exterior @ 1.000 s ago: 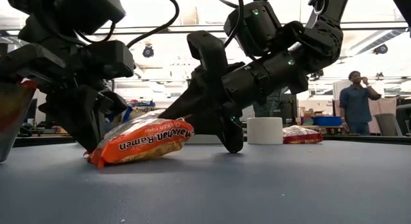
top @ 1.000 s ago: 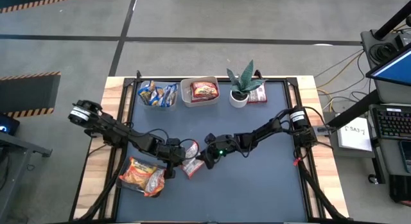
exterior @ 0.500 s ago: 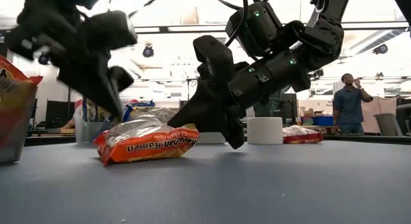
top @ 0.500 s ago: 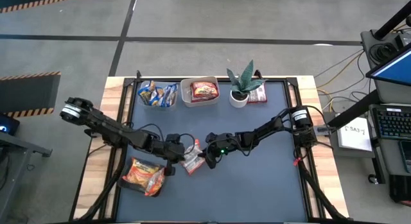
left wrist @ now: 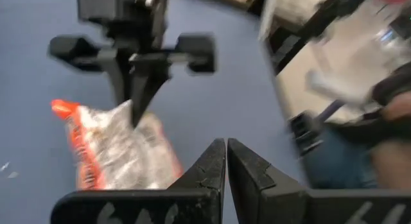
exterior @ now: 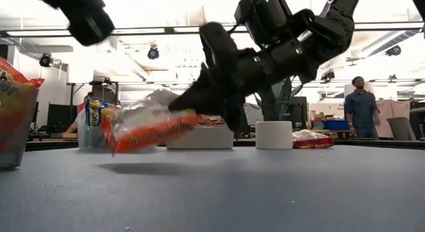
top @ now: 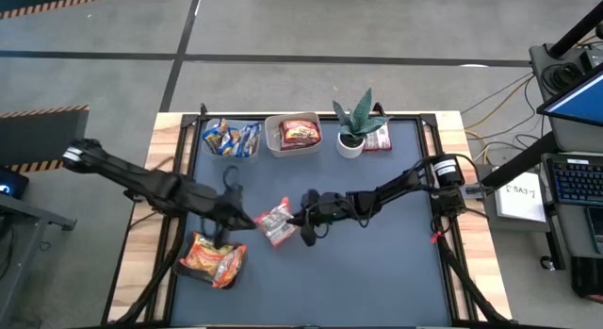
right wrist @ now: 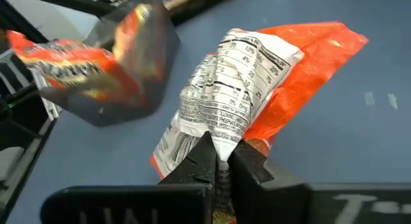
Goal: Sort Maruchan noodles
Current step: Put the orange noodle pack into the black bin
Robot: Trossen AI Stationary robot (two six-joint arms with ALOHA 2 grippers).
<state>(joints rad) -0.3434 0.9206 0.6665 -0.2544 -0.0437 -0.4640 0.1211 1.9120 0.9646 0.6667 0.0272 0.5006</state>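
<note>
High view, right hand: right hand (top: 300, 222) sits mid-table, clamped on the edge of an orange noodle packet (top: 276, 222); a second ago its fingers stood apart around that packet.
High view, left hand: left hand (top: 232, 216) has risen beside the packet, fingers pressed together, empty.
High view, sorted stock: blue-yellow packets in the left clear tub (top: 230, 139), a red packet in the middle tub (top: 294, 134), another red packet (top: 379, 139) behind the potted plant (top: 354, 126); orange packets (top: 212, 258) in a container at the table's (top: 377, 272) near-left corner.
Low view, packet: packet (exterior: 149, 129) now hangs clear of the table with a shadow beneath it; half a second ago it lay flat. Right hand (exterior: 199, 99) grips its upper edge.
Left wrist view: own fingers (left wrist: 215, 166) shut on nothing; the other arm's hand (left wrist: 138, 99) pinches the packet (left wrist: 112, 150) farther off.
Right wrist view: fingers (right wrist: 205, 161) closed on the crinkled seam of the packet (right wrist: 257, 83).
Meaning for task: pick-up looks secured; the likely next leg is carriage to the orange pile.
</note>
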